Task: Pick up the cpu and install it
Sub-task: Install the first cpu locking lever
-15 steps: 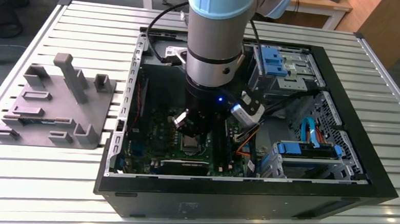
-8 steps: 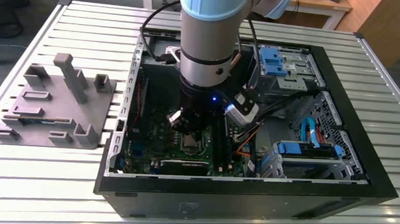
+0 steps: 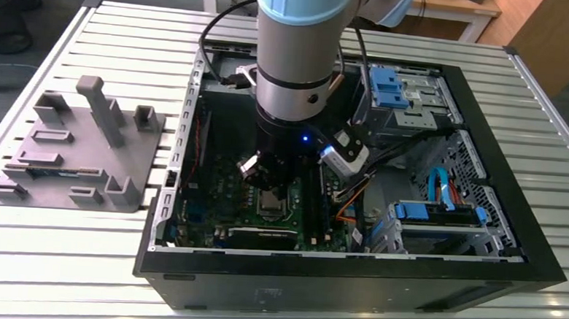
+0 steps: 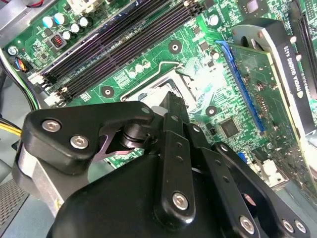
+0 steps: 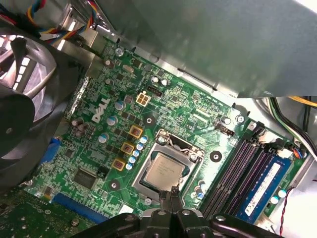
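The cpu [image 5: 166, 170], a flat silver square, lies in the motherboard socket [image 5: 168, 144], whose metal frame stands open around it. In the first wrist view my gripper [image 5: 173, 194] hovers just off one edge of the cpu, its two fingers pressed together with nothing between them. The second wrist view looks over the gripper [image 4: 171, 101] from behind onto the glare-lit socket [image 4: 163, 82]. From the exterior view, the gripper [image 3: 266, 186] reaches down inside the computer case [image 3: 514, 237], right above the socket [image 3: 270, 203].
A grey fixture block [image 3: 75, 156] with slots sits on the slatted table at the exterior view's left. Inside the case are a fan [image 5: 20, 99], memory slots [image 5: 247, 173], an expansion card [image 4: 277, 74], cables and blue drive brackets [image 3: 438, 211].
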